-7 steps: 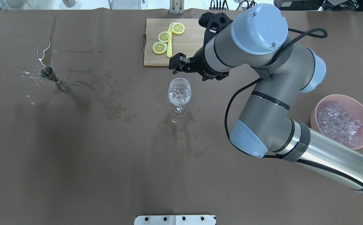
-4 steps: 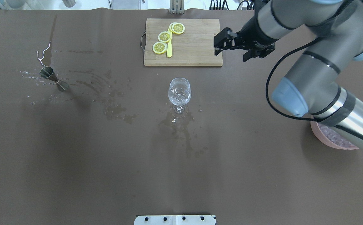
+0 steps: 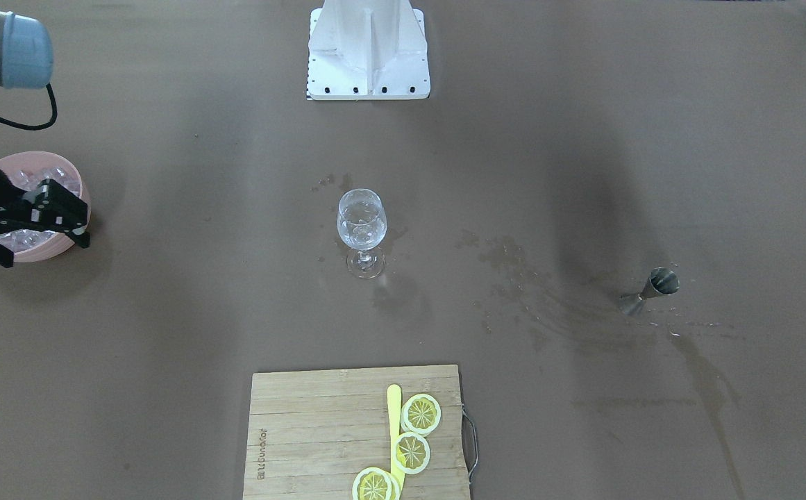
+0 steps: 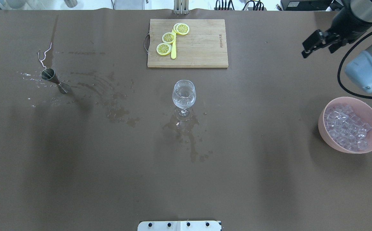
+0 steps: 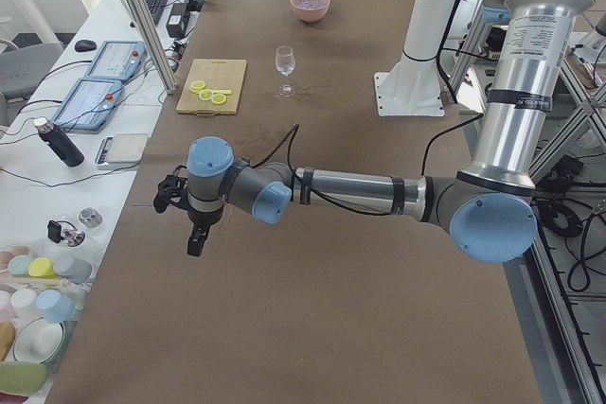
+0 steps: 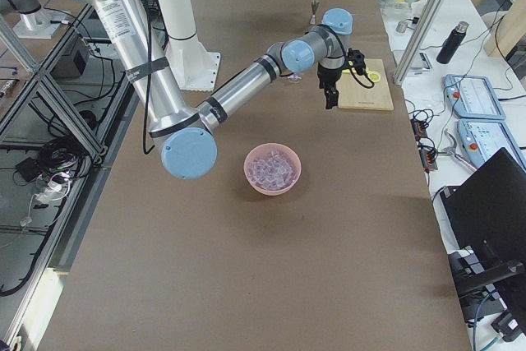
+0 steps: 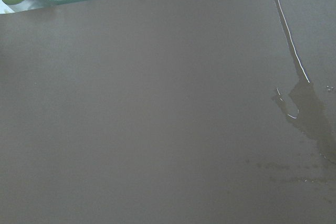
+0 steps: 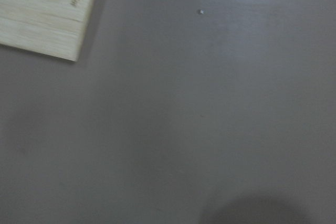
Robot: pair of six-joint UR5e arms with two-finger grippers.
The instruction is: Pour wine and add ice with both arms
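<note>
Right claw (image 4: 312, 44) has swung rightward, away from the glass (image 4: 184, 93).

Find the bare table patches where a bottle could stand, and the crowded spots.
Bare: the stretch between the glass and the bowl, and the near strip beside the white base. Spill-marked between the measuring cup and glass; the right gripper hangs beyond the bowl.
</note>
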